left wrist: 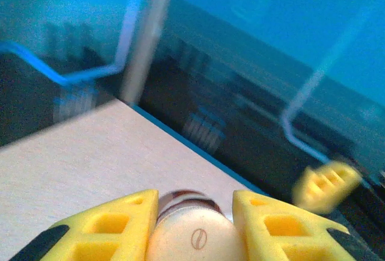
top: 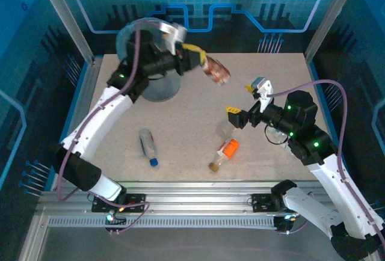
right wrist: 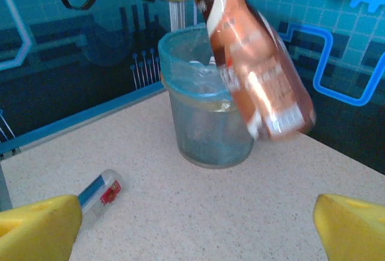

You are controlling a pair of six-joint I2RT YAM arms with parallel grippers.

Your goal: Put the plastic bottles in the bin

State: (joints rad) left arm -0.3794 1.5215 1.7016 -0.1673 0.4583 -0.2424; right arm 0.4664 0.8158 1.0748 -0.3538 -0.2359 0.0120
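Table (top: 192, 122) far edge: bin (top: 159, 89), bottle (top: 217, 70) in left gripper (top: 203, 60); middle: two bottles.

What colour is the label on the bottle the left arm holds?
Brown; the bottle shows best in the right wrist view.

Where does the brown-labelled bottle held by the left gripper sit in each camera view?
Top external: the brown-labelled bottle is upper middle, tilted, just right of the bin.
Left wrist: bottom centre, its pale round end between the yellow fingers.
Right wrist: upper middle, tilted, overlapping the bin behind it.
Shared landmark: the left gripper clamped on the bottle; its yellow fingers show in all three views.
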